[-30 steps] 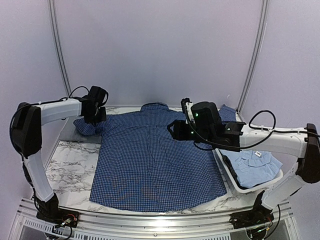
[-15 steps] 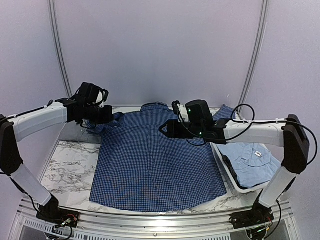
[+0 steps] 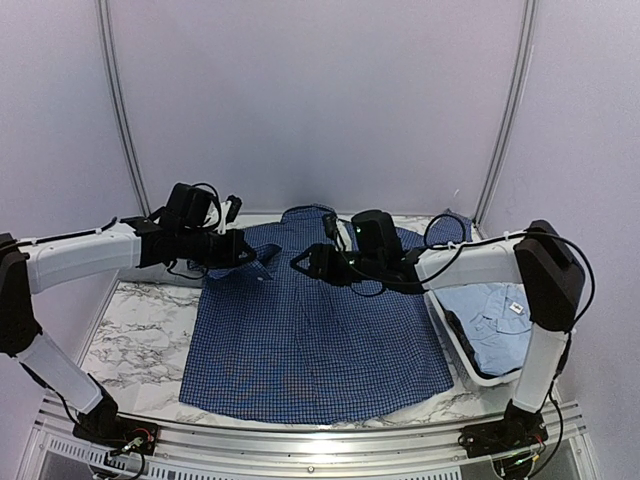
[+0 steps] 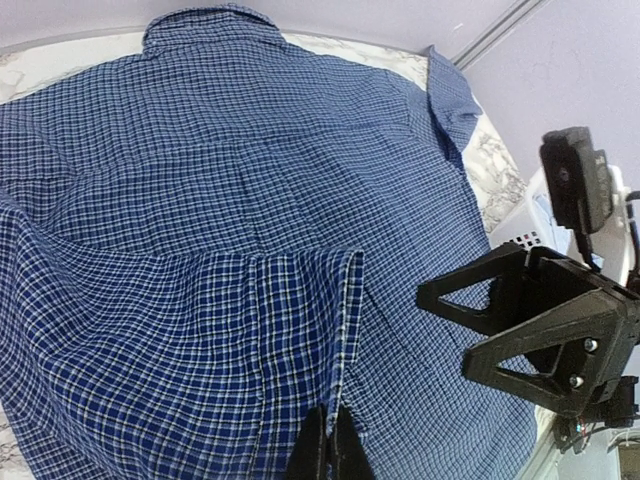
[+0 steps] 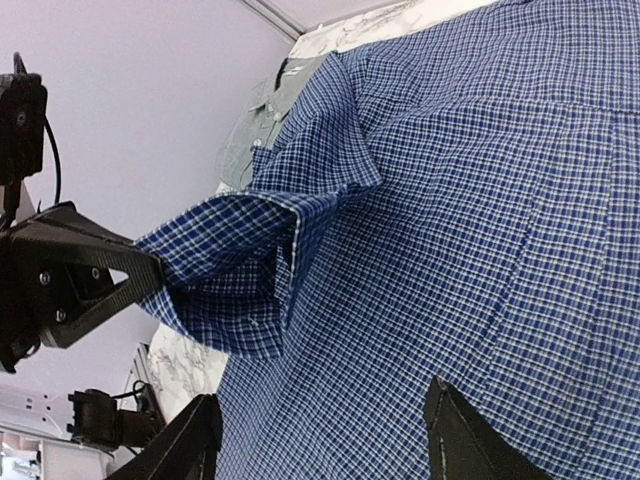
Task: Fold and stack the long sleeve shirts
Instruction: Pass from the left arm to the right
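On the table (image 3: 130,330) you have the dark blue shirt (image 3: 310,340) spread flat, with the collar at the far side. It covers most of the surface. To the right of it stands the white basket (image 3: 470,375), and the light blue shirt (image 3: 495,320) lies inside, not folded as far as I can see. The grey shirt (image 5: 252,135) shows in the top external view and the right wrist view, at the far left corner, partly under the left edge of the dark one.

I judge that the task is at its beginning: no shirt is folded, no stack exists, and the first sleeve fold is in hand.

Your left gripper (image 3: 252,252) is clamped on the cuff of the sleeve (image 4: 200,360) and holds it lifted above the upper left part of the shirt body. Your right gripper (image 3: 305,262) has its fingers spread wide and grips nothing. It hovers over the upper middle of the shirt, just beside the lifted cuff, apart from the cloth.
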Available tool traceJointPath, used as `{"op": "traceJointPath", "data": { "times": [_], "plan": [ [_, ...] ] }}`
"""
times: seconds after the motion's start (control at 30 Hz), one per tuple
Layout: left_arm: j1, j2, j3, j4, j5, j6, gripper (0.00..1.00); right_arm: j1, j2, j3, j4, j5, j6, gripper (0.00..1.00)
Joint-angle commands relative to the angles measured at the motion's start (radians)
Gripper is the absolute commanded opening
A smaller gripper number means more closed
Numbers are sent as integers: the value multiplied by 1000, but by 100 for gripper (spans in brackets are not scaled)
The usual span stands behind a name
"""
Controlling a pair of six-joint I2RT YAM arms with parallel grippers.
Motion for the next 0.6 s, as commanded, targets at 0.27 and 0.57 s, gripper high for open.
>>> {"op": "traceJointPath", "data": {
  "times": [0.27, 0.57],
  "plan": [
    [-81, 51, -41, 117, 46, -17, 0, -6, 61, 8, 210, 27, 199, 67],
    [-108, 98, -49, 140, 56, -13, 0, -6, 95, -16, 251, 22, 246, 67]
  ]
}}
